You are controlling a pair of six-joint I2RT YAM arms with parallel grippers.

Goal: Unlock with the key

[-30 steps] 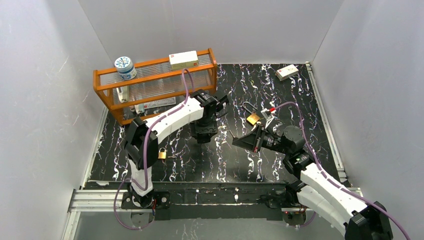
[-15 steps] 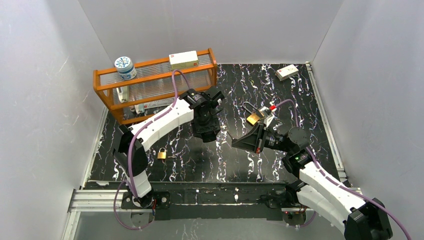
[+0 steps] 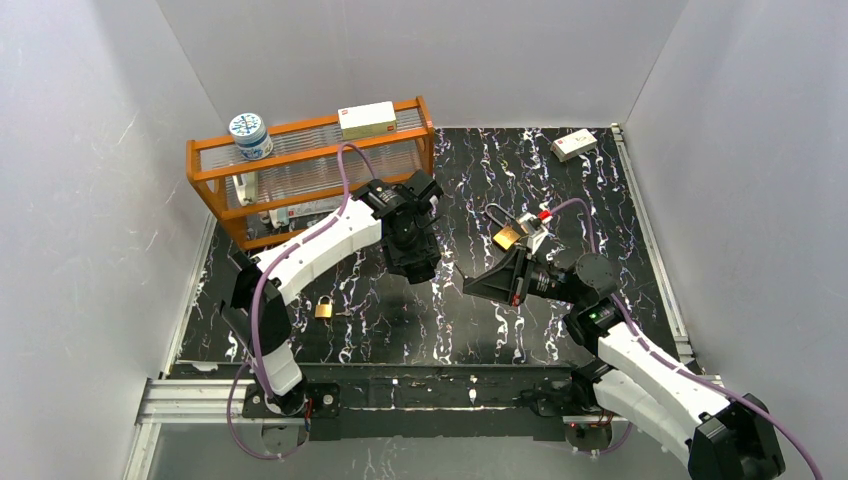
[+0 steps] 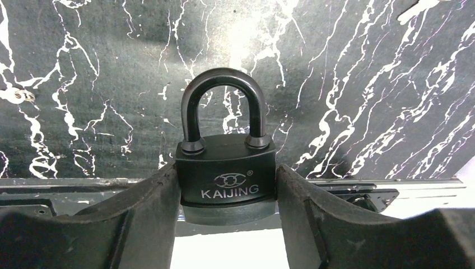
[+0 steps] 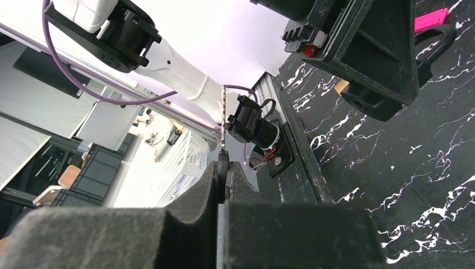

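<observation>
- Since 1 second ago: left arm's elbow swung out to the left, its wrist now a little closer to the orange rack [image 3: 193,162]; right arm tipped up a bit.
- Left gripper [image 4: 227,185] just off the right end of the rack, toward the near side, up above the black marble table [image 3: 450,330].
- Clamped on a black padlock [image 4: 227,171], 1 finger [image 4: 148,207] pressed on each side of the body.
- Shackle [image 4: 223,77] pushed down and closed, sticking out past the fingertips.
- Right gripper [image 5: 224,165] farther out from the rack than the left gripper, apart from it, pointing its way.
- Squeezed together on the key [image 5: 224,120], seen from the edge as 1 thin strip poking out of the tips.
- Key not touching the black padlock.
- 1 brass padlock [image 3: 507,237] flat on the table, out past the right end of the rack, beyond both grippers.
- 1 small brass padlock [image 3: 324,308] on the table on the near side of the rack.
- On top of the rack: 1 round tin [image 3: 250,135] at the left end, 1 white box [image 3: 367,120] near the right end.
- 1 more white box [image 3: 574,145] on the table, far off to the right of the rack.
</observation>
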